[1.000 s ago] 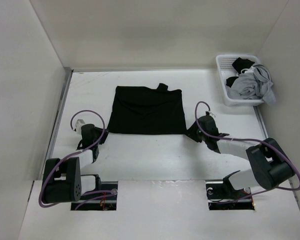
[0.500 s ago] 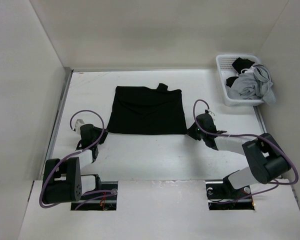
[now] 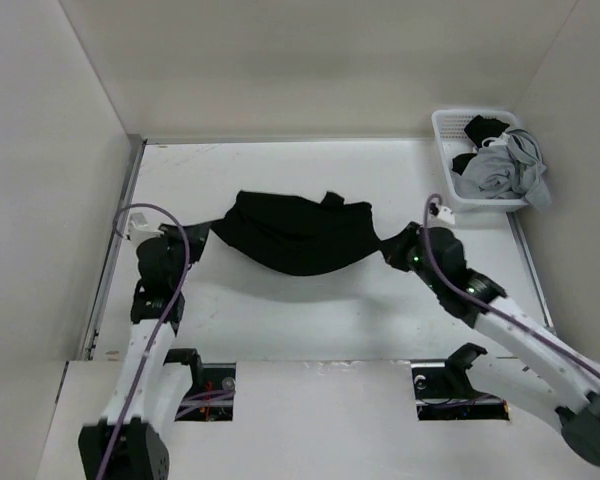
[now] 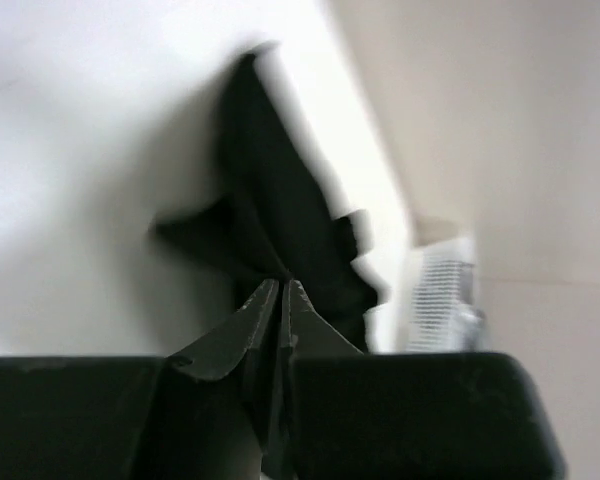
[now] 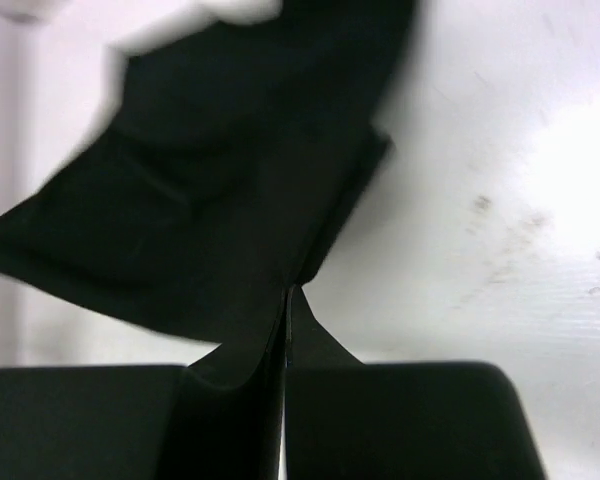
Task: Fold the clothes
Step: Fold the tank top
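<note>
Your left gripper [image 3: 204,240] pinches the clothes [image 3: 298,235] at their 9 o'clock corner, your right gripper [image 3: 388,250] at 3 o'clock. They sag between, above the table [image 3: 310,310] centre. The fold seems only begun; laying it over remains.

Plain matte black garment [image 3: 298,235], mid-table, near corners aloft, near edge sagging between them.

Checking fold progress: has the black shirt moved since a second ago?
Yes. Near corners of the black shirt rose toward the back wall.
</note>
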